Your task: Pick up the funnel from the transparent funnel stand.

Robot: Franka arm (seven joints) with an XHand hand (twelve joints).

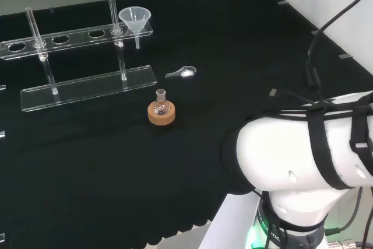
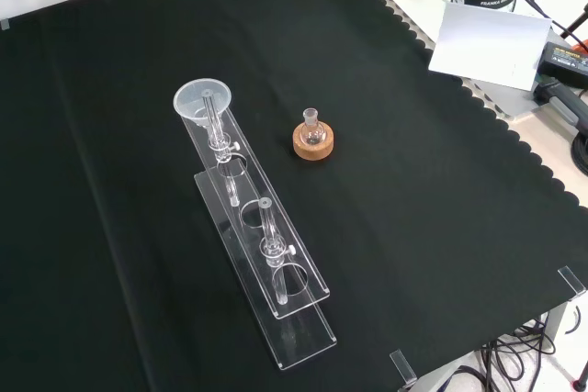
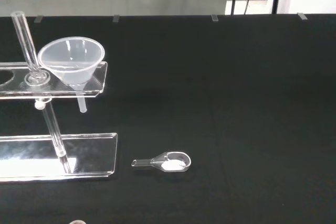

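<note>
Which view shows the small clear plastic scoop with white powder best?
The wrist view: the small clear plastic scoop lies close and unobstructed on the black cloth, white powder plainly visible. The head view shows it small, beyond the cork-ringed flask. In the front view I cannot make it out.

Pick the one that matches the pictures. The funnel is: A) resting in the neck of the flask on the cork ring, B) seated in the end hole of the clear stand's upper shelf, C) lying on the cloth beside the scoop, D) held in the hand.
B: the funnel sits upright in the end hole of the clear stand, its stem poking below the upper shelf.
</note>
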